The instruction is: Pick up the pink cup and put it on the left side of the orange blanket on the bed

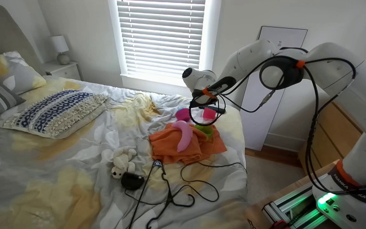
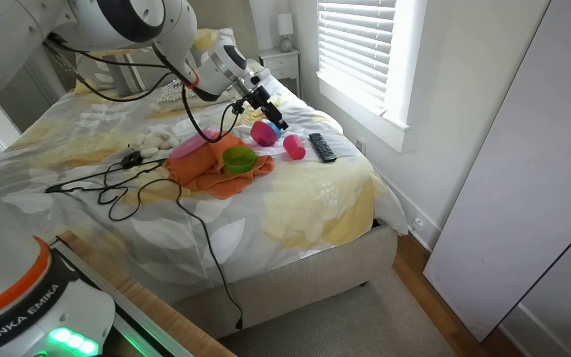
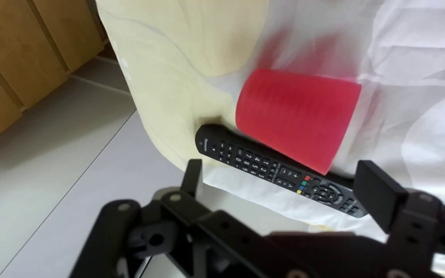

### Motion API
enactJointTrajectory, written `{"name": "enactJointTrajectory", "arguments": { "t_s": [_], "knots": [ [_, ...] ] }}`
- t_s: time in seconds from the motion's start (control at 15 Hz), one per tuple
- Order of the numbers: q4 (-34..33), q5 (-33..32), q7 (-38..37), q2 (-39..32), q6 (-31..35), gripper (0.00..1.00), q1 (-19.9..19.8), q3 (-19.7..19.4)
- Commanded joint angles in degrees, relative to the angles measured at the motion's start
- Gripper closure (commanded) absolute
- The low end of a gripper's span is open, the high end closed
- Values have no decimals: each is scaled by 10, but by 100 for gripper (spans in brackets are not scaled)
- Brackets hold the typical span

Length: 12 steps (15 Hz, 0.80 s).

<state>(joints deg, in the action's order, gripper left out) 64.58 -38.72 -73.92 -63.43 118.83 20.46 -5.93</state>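
The pink cup lies on its side on the bed against the black remote in the wrist view. It also shows in both exterior views. The orange blanket lies crumpled on the bed and shows also in an exterior view. A pink banana-shaped toy and a green bowl lie on it. My gripper is open and empty, its fingers wide apart. In an exterior view the gripper is above the bed near the cup, apart from it.
The black remote lies beside the cup near the bed's edge. A dark pink bowl with a blue one is close to the blanket. A white plush toy, a black hanger and a cable lie on the bed.
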Motion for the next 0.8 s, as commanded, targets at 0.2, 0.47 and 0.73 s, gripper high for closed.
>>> {"name": "enactJointTrajectory", "arguments": {
  "t_s": [0.2, 0.47, 0.73],
  "knots": [
    [-115, 18, -35, -99, -5, 0, 13, -33],
    [-159, 17, -56, -138, -11, 0, 14, -49],
    [-191, 22, -55, -165, -44, 0, 16, -61]
  ]
}}
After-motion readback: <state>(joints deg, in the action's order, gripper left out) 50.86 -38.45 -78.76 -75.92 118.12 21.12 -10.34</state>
